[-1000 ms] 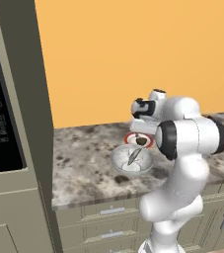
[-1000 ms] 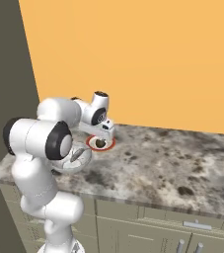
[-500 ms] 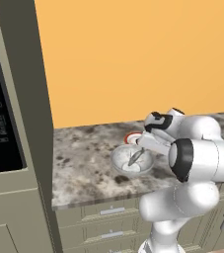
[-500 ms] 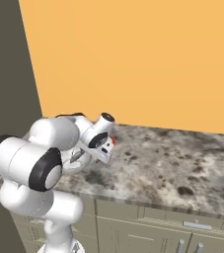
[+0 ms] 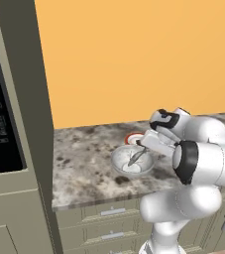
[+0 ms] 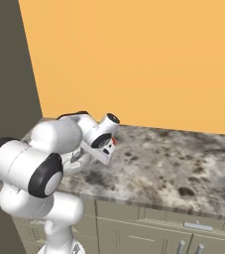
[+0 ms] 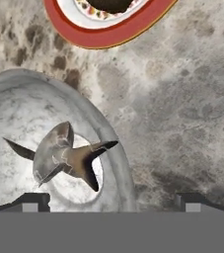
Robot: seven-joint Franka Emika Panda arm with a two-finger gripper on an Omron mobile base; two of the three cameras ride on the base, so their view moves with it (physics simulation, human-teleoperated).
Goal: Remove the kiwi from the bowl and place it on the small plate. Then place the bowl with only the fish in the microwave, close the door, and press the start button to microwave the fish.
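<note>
Kiwi (image 7: 111, 4) sits on small plate (image 7: 108, 34); tool (image 7: 111, 201), jaws apart and empty, straddles bowl (image 7: 116, 163) rim, likely to lift bowl with fish (image 7: 66, 158).

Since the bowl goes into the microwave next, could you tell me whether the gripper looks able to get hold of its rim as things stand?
Probably yes. The gripper is open and sits low just over the bowl, one fingertip on each side of the near rim. Inside lies just the fish, its tail reaching up to that edge, and the plate stands apart on the counter.
</note>
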